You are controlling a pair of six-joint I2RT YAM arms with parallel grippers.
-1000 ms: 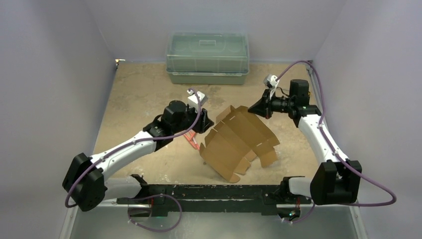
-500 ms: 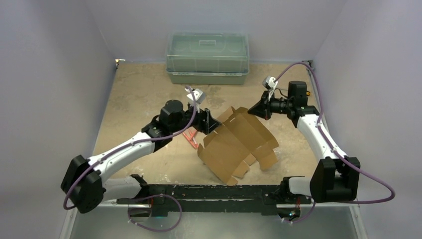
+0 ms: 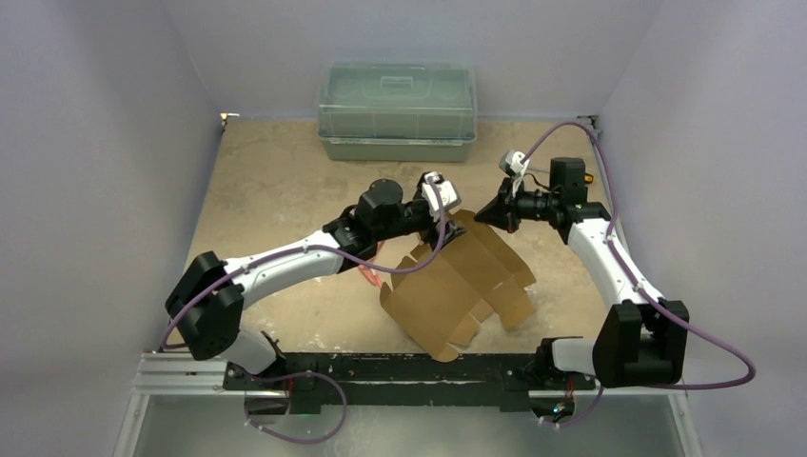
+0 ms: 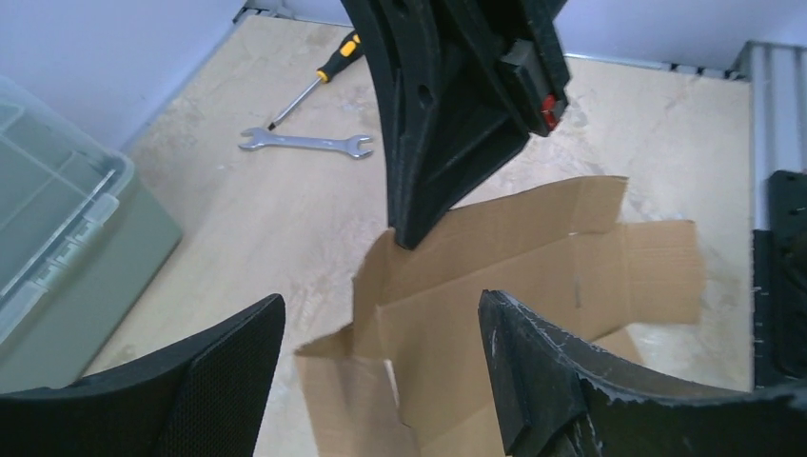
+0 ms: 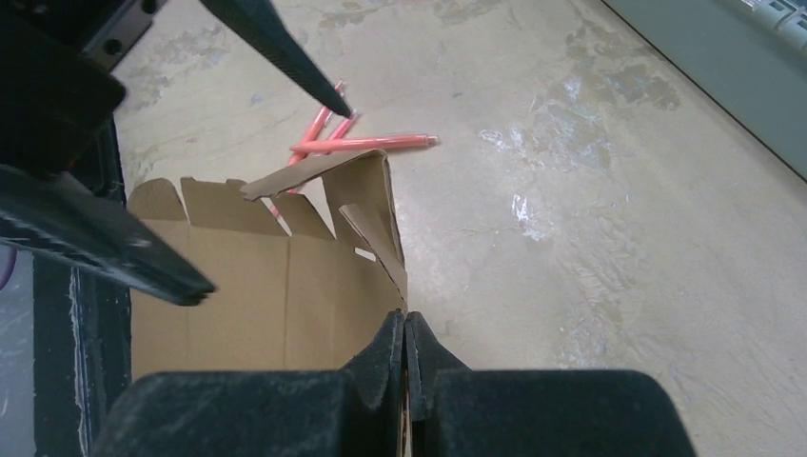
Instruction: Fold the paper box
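Top external view has the paper box mid-table as a half-opened brown cardboard sheet, arched up like a little tent. Its far corner is lifted right into the tips of the right gripper. Right wrist cam backs that up: those two fingers are squeezed flat together and the cardboard edge runs straight into the seam between their tips, so it looks like a pinch on the sheet's corner. The rest of the sheet spreads out ahead and to the left of those fingers, with little tabs along its far edge.

Left gripper is spread wide and gripping nothing. From its wrist cam the folded flaps sit between and just past the two black fingers; can't tell if either pad actually touches cardboard. The right gripper's tip comes down just beyond them onto the box's top edge.

Further out past the left fingers, a wrench and a screwdriver lie on the table, and a green bin sits off to their left. Some pink pens lie just beyond the box from the right fingers.
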